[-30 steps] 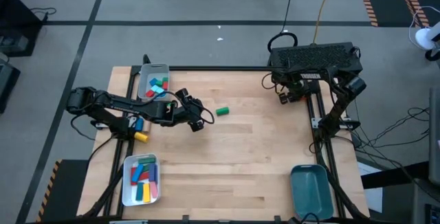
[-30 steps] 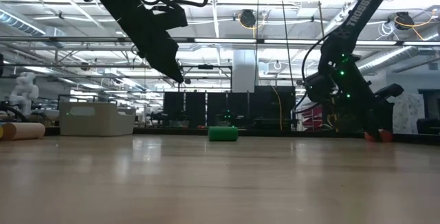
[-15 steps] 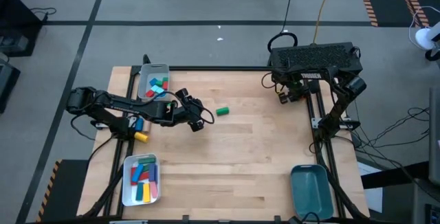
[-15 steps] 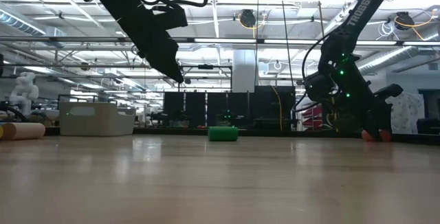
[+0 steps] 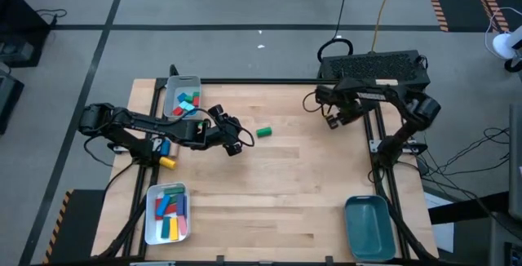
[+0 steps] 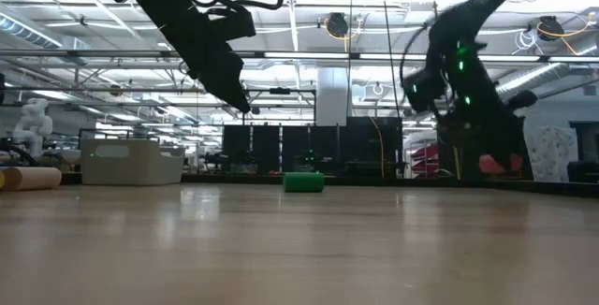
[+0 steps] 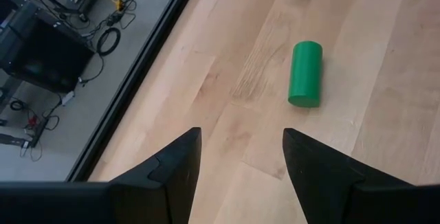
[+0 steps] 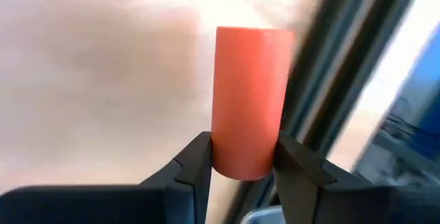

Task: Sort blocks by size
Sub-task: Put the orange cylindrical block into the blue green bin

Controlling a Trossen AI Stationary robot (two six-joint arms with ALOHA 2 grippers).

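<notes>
My right gripper is shut on an orange-red cylinder above the table's far right part; it also shows in the high view and the low view. A green cylinder lies on its side on the table, left of the middle, and shows in the left wrist view and the low view. My left gripper hangs open and empty above the table just left of the green cylinder, its fingers apart. My right gripper pinches the orange-red cylinder between its two fingers, on the round sides at one end. The rest of the cylinder sticks out past the fingertips. It is lifted clear of the table.
A grey tray with a few short blocks stands at the far left. A white tray with several bars stands at the near left. A teal tray stands at the near right. A yellow piece lies at the left edge.
My right gripper has risen from the table with the orange-red cylinder, which is now lifted clear, and has shifted a little toward the table's left edge.
</notes>
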